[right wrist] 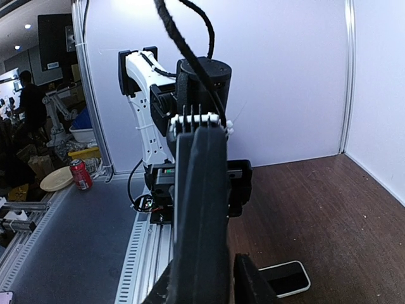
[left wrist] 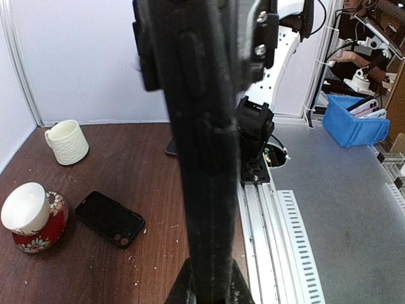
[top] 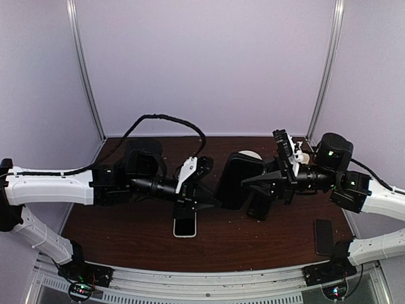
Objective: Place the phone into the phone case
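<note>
Black phone case [top: 237, 170] — probably — pinched by left end effector [top: 214, 202] | right end effector [top: 250, 196]: grip unclear | red can [right wrist: 80, 174] — label unreadable

- dark brown wood table [left wrist: 145, 158], pale crumbs scattered all over it
- cream ribbed mug [left wrist: 66, 142], upright near the back wall, handle facing the back right corner
- 1 white cup [left wrist: 24, 206] sitting on a red floral saucer [left wrist: 39, 235], hard against the left edge of the left wrist view
- pale lilac walls [top: 202, 63] on 3 sides, with metal corner posts [top: 85, 69]
- slotted grey rail [left wrist: 297, 247] running along the table's near edge
- blue bin [left wrist: 354, 126] off the table, with a few pinkish bits poking out, too small to identify
- red drink can [right wrist: 80, 174] just beside a yellowish plate [right wrist: 57, 179] on a grey surface
- person in dark clothes [right wrist: 28, 101] way back in the room
</note>
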Action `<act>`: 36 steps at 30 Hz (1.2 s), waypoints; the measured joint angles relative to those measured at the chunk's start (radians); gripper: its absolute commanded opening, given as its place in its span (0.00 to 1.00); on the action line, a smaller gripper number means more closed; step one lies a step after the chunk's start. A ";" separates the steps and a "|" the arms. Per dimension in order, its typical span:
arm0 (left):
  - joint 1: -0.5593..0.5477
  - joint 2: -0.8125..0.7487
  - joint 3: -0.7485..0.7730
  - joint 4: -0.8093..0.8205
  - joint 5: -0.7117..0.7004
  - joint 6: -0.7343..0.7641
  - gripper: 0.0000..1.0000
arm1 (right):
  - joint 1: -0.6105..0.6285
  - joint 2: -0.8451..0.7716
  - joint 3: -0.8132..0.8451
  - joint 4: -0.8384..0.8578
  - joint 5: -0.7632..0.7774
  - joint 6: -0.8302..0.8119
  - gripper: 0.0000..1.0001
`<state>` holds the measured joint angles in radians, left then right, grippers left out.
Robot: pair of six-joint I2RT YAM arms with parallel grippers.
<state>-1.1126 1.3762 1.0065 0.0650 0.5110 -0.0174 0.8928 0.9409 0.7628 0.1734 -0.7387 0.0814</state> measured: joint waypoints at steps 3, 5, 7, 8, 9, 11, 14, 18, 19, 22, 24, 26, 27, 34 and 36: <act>-0.005 0.009 0.000 -0.011 -0.012 0.002 0.00 | 0.001 0.006 0.001 0.019 0.010 0.015 0.51; -0.007 0.015 0.000 -0.013 -0.018 0.004 0.00 | 0.003 0.020 0.001 0.042 0.014 0.030 0.40; -0.008 0.020 0.000 -0.013 -0.020 0.005 0.00 | 0.004 0.039 0.001 0.066 0.014 0.048 0.25; -0.008 0.021 0.000 -0.013 -0.021 0.005 0.00 | 0.004 0.047 0.000 0.077 0.014 0.051 0.20; -0.008 0.022 0.000 -0.014 -0.023 0.003 0.00 | 0.004 0.053 -0.001 0.085 0.008 0.061 0.17; -0.005 0.022 -0.003 -0.013 -0.030 0.004 0.05 | 0.005 0.058 -0.002 0.093 0.002 0.068 0.12; -0.007 0.022 -0.004 -0.011 -0.020 0.000 0.35 | 0.005 0.060 -0.002 0.093 -0.008 0.064 0.07; -0.008 0.026 0.006 -0.005 -0.015 -0.001 0.08 | 0.005 0.076 -0.002 0.091 -0.020 0.081 0.06; -0.009 0.033 0.014 -0.005 -0.014 -0.011 0.00 | 0.006 0.083 -0.002 0.090 -0.023 0.083 0.07; -0.003 0.050 0.023 -0.006 -0.013 -0.045 0.00 | 0.006 0.093 -0.002 0.082 -0.028 0.063 0.30; -0.002 0.053 0.021 -0.003 -0.018 -0.056 0.00 | 0.005 0.100 -0.002 0.084 -0.023 0.079 0.45; -0.005 0.055 0.006 0.011 -0.026 -0.068 0.00 | 0.009 0.103 -0.003 0.083 -0.010 0.086 0.48; -0.007 0.054 -0.008 0.026 -0.033 -0.073 0.00 | 0.011 0.103 -0.005 0.085 0.002 0.093 0.48; -0.008 0.040 -0.103 0.103 -0.081 -0.109 0.00 | 0.011 0.097 -0.166 0.207 0.068 0.187 0.43; -0.008 0.037 -0.111 0.121 -0.088 -0.120 0.00 | 0.011 0.109 -0.199 0.237 0.074 0.217 0.32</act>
<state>-1.1210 1.4132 0.8959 0.1864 0.4232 -0.1371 0.9039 1.0496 0.5640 0.4099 -0.6643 0.2985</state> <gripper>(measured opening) 0.110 0.437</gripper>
